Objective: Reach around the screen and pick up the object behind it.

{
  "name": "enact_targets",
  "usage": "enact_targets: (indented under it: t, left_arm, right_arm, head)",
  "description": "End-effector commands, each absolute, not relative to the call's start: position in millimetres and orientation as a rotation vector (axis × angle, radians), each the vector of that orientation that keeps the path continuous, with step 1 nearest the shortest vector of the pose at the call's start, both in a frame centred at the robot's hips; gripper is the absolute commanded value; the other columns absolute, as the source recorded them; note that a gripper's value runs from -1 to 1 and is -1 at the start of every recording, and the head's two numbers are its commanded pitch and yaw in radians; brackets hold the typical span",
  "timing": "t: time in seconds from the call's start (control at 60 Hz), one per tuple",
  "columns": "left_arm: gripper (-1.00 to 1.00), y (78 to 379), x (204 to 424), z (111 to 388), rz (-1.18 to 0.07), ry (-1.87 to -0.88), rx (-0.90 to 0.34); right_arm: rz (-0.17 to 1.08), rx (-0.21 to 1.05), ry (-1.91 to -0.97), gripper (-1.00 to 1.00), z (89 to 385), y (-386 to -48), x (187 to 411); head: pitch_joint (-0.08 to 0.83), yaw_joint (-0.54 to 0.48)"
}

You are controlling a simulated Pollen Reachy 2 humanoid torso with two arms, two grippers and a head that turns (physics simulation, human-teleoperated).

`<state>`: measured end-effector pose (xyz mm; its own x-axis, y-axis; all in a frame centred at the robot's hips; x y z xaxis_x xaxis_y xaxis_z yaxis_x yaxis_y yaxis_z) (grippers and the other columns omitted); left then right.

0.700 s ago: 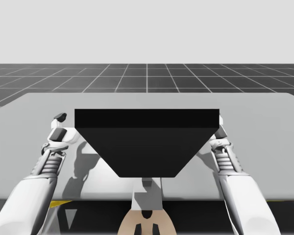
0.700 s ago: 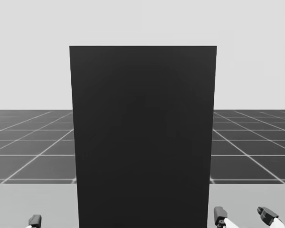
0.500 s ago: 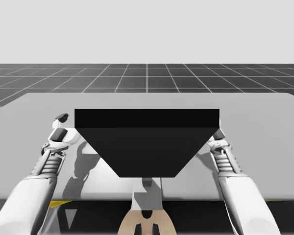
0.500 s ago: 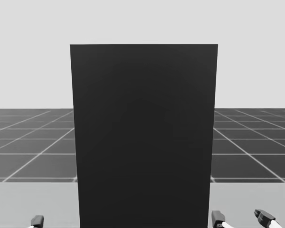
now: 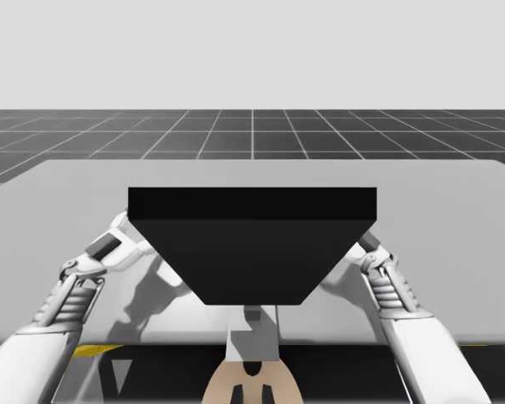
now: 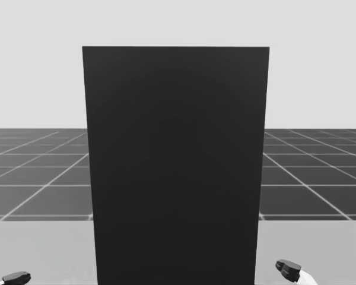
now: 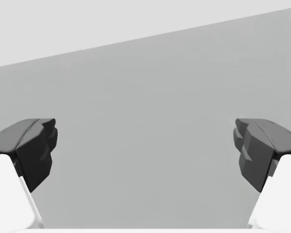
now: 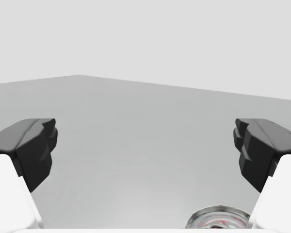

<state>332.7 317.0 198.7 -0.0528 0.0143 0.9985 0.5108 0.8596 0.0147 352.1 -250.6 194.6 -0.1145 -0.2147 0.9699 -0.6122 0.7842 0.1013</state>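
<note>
A pale grey table [image 5: 454,219] stands on a dark gridded floor [image 5: 252,130]

Your high camera sits above the table [image 5: 454,219] on the robot's side, looking down and forward onto the top edge and near face of the screen [image 5: 252,244]. Your head camera faces that same near face level and close, with a strip of table at its foot. Each wrist camera looks low along its own fingers, the left gripper [image 7: 145,141] and the right gripper [image 8: 145,141], across the table, which all four views share.
</note>
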Motion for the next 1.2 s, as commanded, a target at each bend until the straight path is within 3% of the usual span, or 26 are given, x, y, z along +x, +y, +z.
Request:
enact_targets:
  t: [0.017, 0.183, 0.267, 0.483, 0.9, 1.2]
  left_arm:
    - [-1.00, 310, 317, 200, -0.589, -1.559, -0.561]
    - [-1.00, 300, 309, 197, -0.673, -1.480, -0.595]
    - [-1.00, 297, 306, 193, -0.717, -1.410, -0.587]
    - [-1.00, 294, 304, 187, -0.760, -1.355, -0.563]
    - [-1.00, 292, 304, 184, -0.780, -1.341, -0.546]
    - [-1.00, 290, 305, 181, -0.784, -1.340, -0.528]
  right_arm:
    - [0.488, 0.752, -1.666, -1.00, 197, -244, 343]
    - [0.524, 0.742, -1.599, -1.00, 196, -240, 337]
    - [0.499, 0.734, -1.531, -1.00, 195, -242, 334]
    - [0.429, 0.641, -1.416, -1.00, 185, -248, 334]
    - [0.294, 0.478, -1.449, -1.00, 176, -286, 331]
    - [0.277, 0.493, -1.398, -1.00, 155, -278, 361]
  head:
    - [0.030, -0.01]
    - [0.036, -0.01]
    - [0.041, -0.02]
    - [0.050, -0.03]
    - [0.069, -0.06]
    - [0.076, -0.08]
